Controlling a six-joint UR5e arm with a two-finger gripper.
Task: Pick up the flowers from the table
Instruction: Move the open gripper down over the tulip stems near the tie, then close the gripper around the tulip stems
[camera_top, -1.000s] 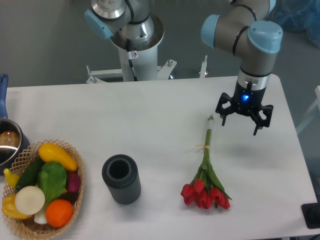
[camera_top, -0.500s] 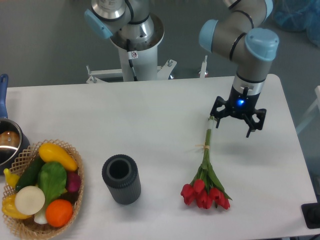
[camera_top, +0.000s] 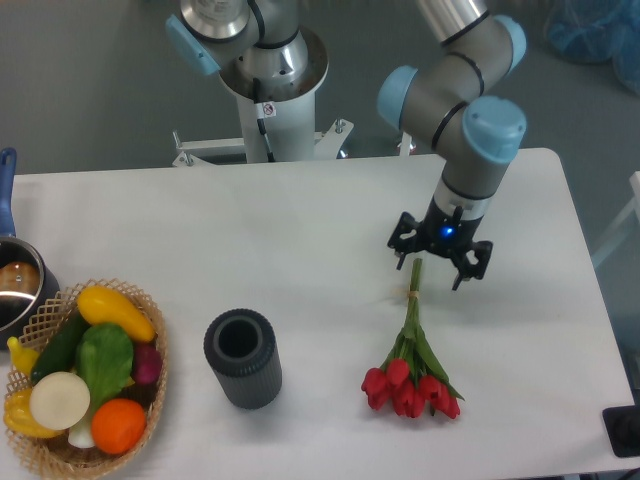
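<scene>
White and smooth, the table (camera_top: 300, 230) fills most of the view, with a grey floor behind it. On its right half lie the flowers (camera_top: 410, 375), a bunch of red tulips resting flat, blooms toward the near edge and the long green stems running up and away, tied by a thin band about midway along the stems. Directly over the upper end of those stems sits the gripper (camera_top: 437, 262), pointing down, its dark fingers spread apart on either side of the stem tips with a blue light glowing on its body; the fingers stand released, not closed on anything, and whether they touch the stems cannot be told from this angle. Above it the grey arm with pale blue joint caps bends back toward the far side of the table. To the left of the flowers, well apart from them, a dark ribbed cylinder (camera_top: 242, 357) stands upright with its open top showing. Further left, at the near left corner, a wicker basket (camera_top: 150, 340) holds colourful vegetables, among them a yellow one, a green leafy one, an orange one and a white one. Just beyond the basket at the left edge a metal pot (camera_top: 18, 290) with a blue handle is partly cut off by the frame
</scene>
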